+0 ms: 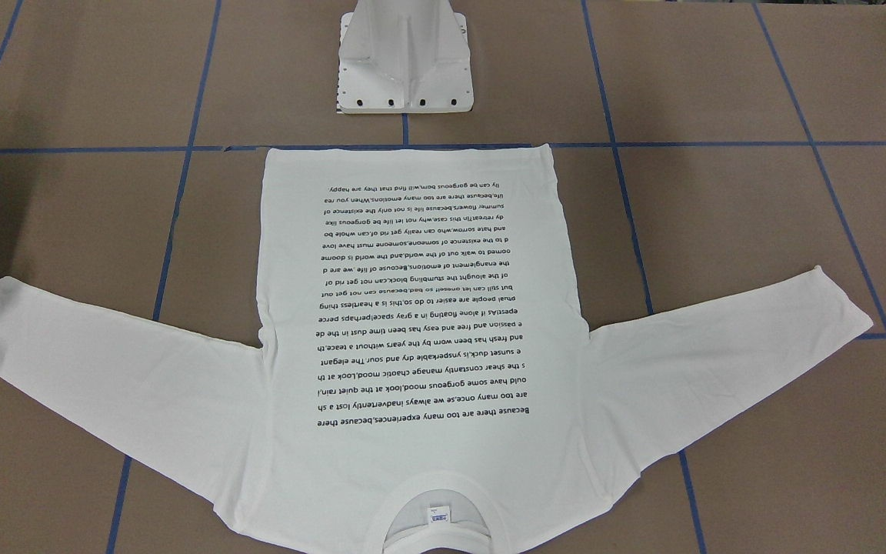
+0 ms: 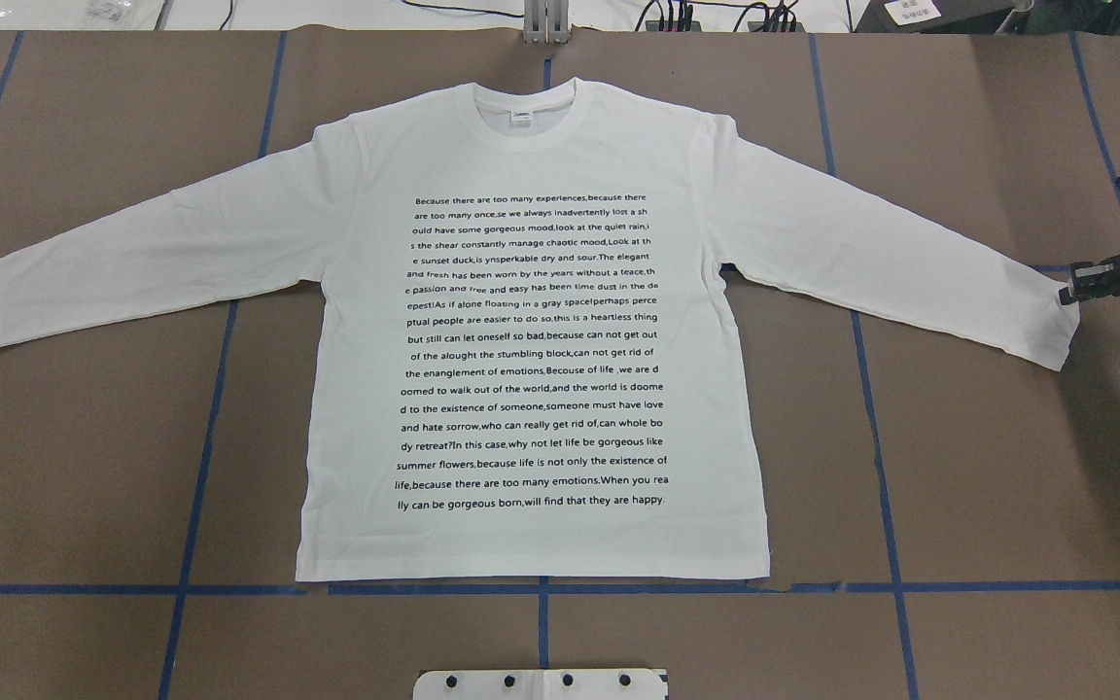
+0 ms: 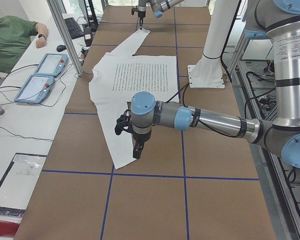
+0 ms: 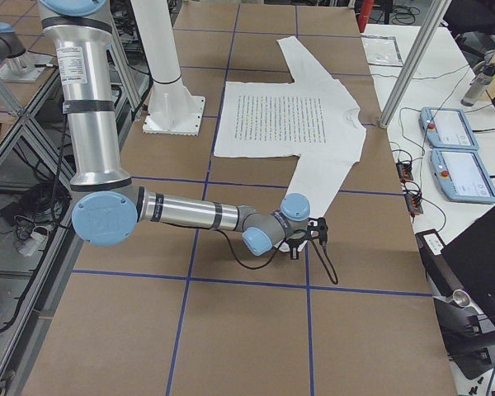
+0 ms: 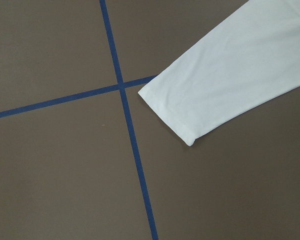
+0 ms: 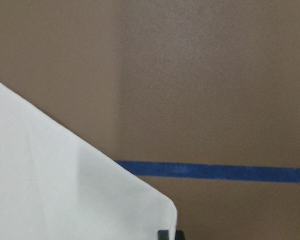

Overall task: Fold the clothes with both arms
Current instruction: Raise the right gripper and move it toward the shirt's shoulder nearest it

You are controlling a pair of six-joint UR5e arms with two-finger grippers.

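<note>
You have the shirt (image 2: 531, 544) flat on the desk (image 2: 84, 467), text side up, sleeves spread. R gripper (image 2: 1070, 292) sits at the cuff on robot's right, and L gripper (image 3: 137, 151) hangs above the opposite cuff. For L gripper, you cannot tell whether fingers are apart or together; R gripper's are closing.

The setting is a robotics laboratory, as indicated by the jointed left arm (image 3: 210, 120) and right arm (image 4: 190, 213), a white pedestal (image 1: 404, 69) on a paper-covered counter (image 2: 959, 467) marked with a blue tape grid (image 2: 541, 588), aluminium frame posts (image 3: 67, 37), two teach pendants (image 3: 34, 89) with red stop buttons, loose cables (image 4: 29, 206), and a person (image 3: 7, 42) beside a keyboard (image 3: 72, 27).
</note>
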